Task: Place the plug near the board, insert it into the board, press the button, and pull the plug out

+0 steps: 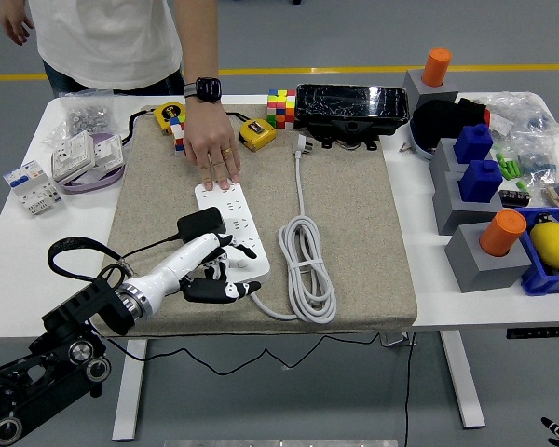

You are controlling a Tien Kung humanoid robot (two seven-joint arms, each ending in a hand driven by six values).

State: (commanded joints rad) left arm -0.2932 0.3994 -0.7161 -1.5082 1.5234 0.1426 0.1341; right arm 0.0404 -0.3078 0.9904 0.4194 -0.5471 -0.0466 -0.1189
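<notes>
A white power board (pixel 233 223) lies on the beige mat (pixel 354 233). A black plug adapter (pixel 200 225) sits in the board's left side, its black cord running off to the left. My left hand (pixel 212 272), white with black fingers, reaches over the board's near end, just below the adapter, fingers slightly apart and holding nothing. A person's hand (pixel 214 149) presses flat on the board's far end. The board's white cable (pixel 306 265) lies coiled to its right. My right hand is out of view but for its fingertips at the bottom right corner.
Two cube puzzles (pixel 280 107), two yellow tape measures (pixel 256 134) and a black box (pixel 352 104) lie along the mat's far edge. White sockets (pixel 74 155) lie at the left. Grey and blue blocks and a bin (pixel 550 256) stand at the right.
</notes>
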